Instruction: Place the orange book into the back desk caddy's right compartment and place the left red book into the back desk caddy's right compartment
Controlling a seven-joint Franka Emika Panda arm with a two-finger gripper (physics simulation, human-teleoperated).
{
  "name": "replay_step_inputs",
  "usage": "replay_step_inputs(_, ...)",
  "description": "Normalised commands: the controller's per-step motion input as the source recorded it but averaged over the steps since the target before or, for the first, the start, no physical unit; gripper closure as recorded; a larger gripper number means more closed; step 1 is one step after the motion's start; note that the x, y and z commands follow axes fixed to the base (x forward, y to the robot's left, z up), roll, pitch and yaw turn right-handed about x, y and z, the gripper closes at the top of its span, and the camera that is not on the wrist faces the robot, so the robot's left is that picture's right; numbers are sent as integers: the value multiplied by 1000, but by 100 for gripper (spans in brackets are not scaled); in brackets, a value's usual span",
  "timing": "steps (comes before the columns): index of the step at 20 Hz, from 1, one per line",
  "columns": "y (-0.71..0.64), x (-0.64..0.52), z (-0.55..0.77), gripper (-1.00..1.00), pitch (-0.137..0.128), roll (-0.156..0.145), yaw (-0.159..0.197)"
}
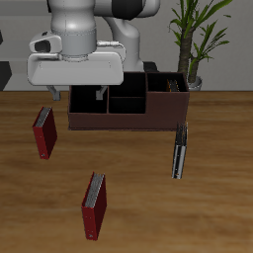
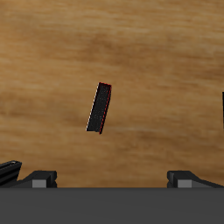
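one bright hardcover, the left red book (image 1: 94, 206), stands on the surface just left of the back desk caddy (image 1: 119, 119), where the orange book (image 1: 176, 87) appears lodged in an end section. the pincer (image 1: 74, 91) hangs empty beside the caddy, jaws spread. stiff, probably light and slick, the book looks best pinched across its covers. the wrist view shows a lone red-edged book (image 2: 100, 108), which one is unclear; only the exterior view shows the caddy.

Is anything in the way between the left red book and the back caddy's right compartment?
Nothing visible lies between the left red book and the back desk caddy. The orange book already takes up part of the right compartment.
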Motion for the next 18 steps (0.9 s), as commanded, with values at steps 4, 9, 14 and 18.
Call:
replay_step_inputs(4, 75, 128, -70, -100, 6, -4, -3)
replay_step_inputs(9, 124, 186, -30, -100, -9, 15, -3)
replay_step_inputs(14, 7, 226, -62, -100, 15, -10, -15)
replay_step_inputs(18, 44, 265, -72, -100, 17, -12, -9)
